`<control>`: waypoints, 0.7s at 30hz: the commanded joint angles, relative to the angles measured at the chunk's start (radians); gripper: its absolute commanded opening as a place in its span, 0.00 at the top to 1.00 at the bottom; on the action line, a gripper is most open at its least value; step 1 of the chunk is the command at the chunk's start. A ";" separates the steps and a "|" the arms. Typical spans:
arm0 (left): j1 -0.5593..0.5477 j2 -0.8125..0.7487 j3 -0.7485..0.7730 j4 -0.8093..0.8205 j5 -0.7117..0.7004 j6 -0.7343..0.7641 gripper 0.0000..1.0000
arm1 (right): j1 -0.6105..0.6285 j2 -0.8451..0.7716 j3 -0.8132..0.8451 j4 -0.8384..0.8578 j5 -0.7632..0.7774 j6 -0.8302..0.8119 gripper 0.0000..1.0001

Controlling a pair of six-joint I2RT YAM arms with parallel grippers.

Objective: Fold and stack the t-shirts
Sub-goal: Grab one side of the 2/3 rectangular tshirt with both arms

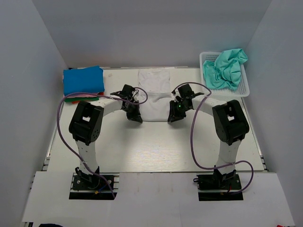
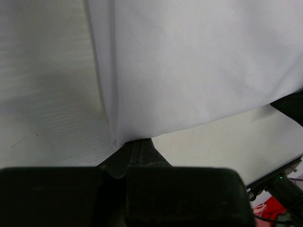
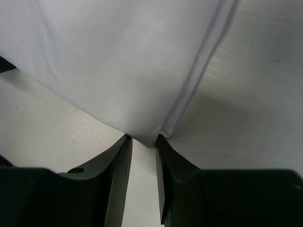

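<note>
White cloth t-shirt [image 1: 154, 92], centre: mid-fold, left claw [image 1: 135, 118] clamped on corner, right claw [image 1: 173, 118] grip unclear. Folded stack [image 1: 83, 80], ten o'clock. Crumpled teal t-shirt [image 1: 225, 66], two o'clock: pending.

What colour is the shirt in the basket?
The crumpled t-shirt is teal-green, clearest in the top external view.

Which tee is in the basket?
The teal-green tee, crumpled in the mesh basket far right. The white tee is spread mid-table; the blue tee tops the folded stack far left.

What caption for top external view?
Left gripper, right gripper at near corners of white t-shirt; folded stack far-left, teal t-shirt in basket.
</note>
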 commanded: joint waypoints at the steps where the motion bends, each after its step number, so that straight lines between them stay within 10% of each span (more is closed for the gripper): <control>1: -0.004 0.006 0.029 0.023 -0.038 0.011 1.00 | -0.001 0.027 0.047 0.021 0.044 -0.016 0.67; 6: -0.004 -0.069 0.007 0.077 -0.038 0.031 1.00 | -0.001 0.007 0.072 0.005 0.083 -0.049 1.00; 21: -0.046 -0.337 -0.097 -0.139 -0.056 0.032 1.00 | 0.036 -0.304 -0.117 -0.203 0.021 -0.059 1.00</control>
